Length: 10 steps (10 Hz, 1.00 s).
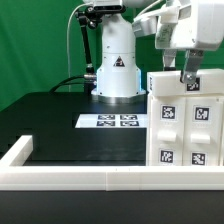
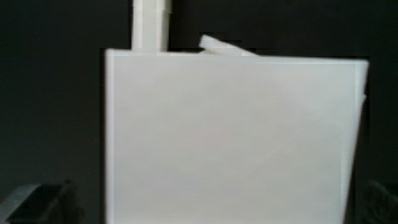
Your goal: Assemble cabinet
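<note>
Low along the front of the exterior view runs the white rim that frames the black table. Just behind it, on the exterior view's right, we see the cabinet: a tall white boxy shell standing upright on the table, its near face showing raised drawer blocks, each carrying a black-and-white square tag. Directly above the cabinet's top edge hangs the gripper, its dark fingers pointing down and reaching the top of the shell; we cannot tell from this view whether they touch it. From the wrist view, a broad plain white panel of the cabinet fills most of the picture right under the jaws, with a narrow white upright piece rising beyond its far edge. Dark blurred shapes sit at the lower corners of that view, and the jaws are spread wide open. Beyond the jaws, toward the middle of the table, lies the marker board, flat and well apart from the cabinet. Behind it stands the arm's white base.
</note>
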Available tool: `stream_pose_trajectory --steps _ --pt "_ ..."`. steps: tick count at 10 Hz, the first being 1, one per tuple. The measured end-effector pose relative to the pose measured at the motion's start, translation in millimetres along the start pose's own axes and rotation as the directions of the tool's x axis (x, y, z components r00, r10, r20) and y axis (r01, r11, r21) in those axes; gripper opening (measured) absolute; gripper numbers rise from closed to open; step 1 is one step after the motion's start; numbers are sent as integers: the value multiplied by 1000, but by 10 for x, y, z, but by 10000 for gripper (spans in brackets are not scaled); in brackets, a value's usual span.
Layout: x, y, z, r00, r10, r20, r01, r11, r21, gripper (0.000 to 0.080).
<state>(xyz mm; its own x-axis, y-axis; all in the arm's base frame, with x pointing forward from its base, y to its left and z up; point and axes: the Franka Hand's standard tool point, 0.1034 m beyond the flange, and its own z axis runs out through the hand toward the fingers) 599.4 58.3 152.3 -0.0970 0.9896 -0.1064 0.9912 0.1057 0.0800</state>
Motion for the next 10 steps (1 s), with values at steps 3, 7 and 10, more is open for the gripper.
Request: stream_pose_trajectory --steps 3,7,10 --pt "-43 -18 38 999 32 0 -32 999 -2 770" --pt "-65 -20 41 997 80 1 -80 997 -1 565" --pt "-74 -23 39 980 199 1 -199 980 0 565"
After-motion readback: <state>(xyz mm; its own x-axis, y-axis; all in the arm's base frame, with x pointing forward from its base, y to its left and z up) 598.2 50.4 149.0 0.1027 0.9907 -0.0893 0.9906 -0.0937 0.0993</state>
